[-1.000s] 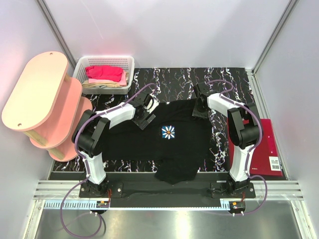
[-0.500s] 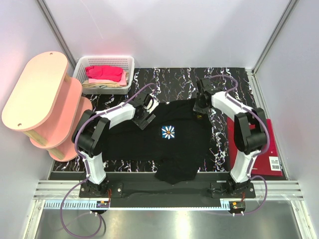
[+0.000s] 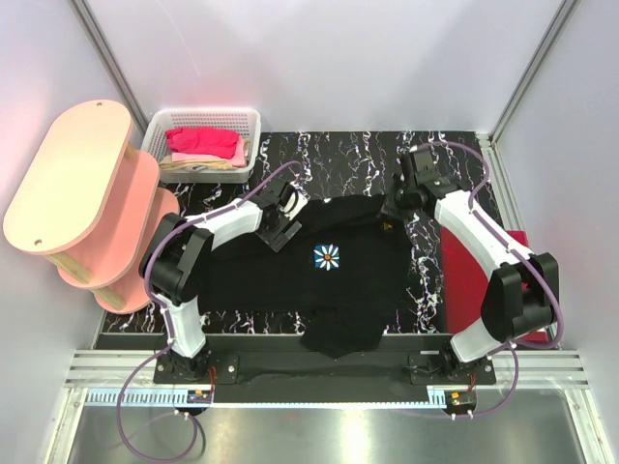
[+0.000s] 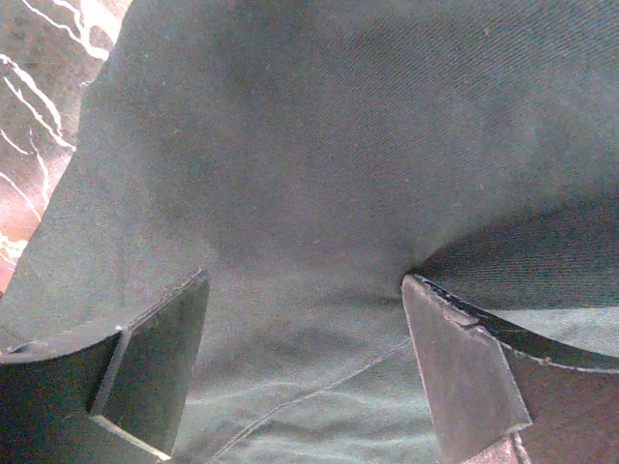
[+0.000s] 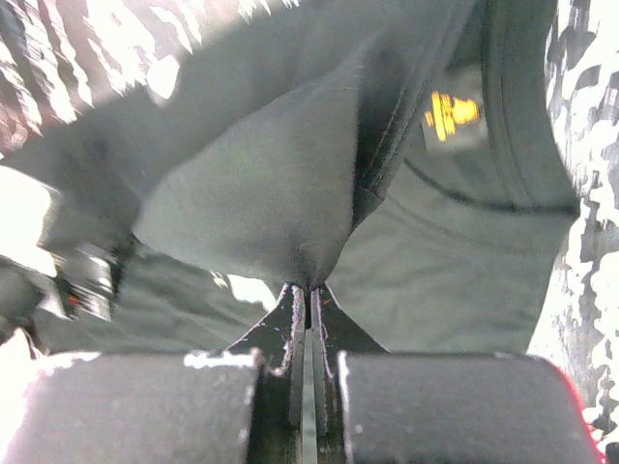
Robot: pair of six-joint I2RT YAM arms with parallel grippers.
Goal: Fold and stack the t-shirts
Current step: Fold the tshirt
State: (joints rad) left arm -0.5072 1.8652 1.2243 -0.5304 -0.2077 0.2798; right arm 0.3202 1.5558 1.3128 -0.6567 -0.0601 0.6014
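Observation:
The black t-shirt (image 3: pixel 338 275) with a daisy print lies spread on the marbled surface. My left gripper (image 3: pixel 282 222) rests open on its far left part; in the left wrist view its fingers (image 4: pixel 155 358) stand wide apart over black cloth (image 4: pixel 319 193) and pinch nothing. At the shirt's far right corner my right gripper (image 3: pixel 392 205) is shut on a lifted fold of the black cloth (image 5: pixel 271 193), pinched at the jaw tips (image 5: pixel 311 288). A yellow neck label (image 5: pixel 450 111) shows beside it. A bright pink t-shirt (image 3: pixel 203 142) lies in the basket. The dark red one (image 3: pixel 464 275) lies at the right, partly under the right arm.
The white mesh basket (image 3: pixel 155 130) stands at the far left corner of the marbled surface (image 3: pixel 338 159). A pink three-tier shelf (image 3: pixel 73 174) stands to the left. Walls enclose the cell on three sides.
My right gripper has shut on the shirt's far right corner, and the right arm's elbow has swung out to the right over the dark red shirt. The left arm has not moved.

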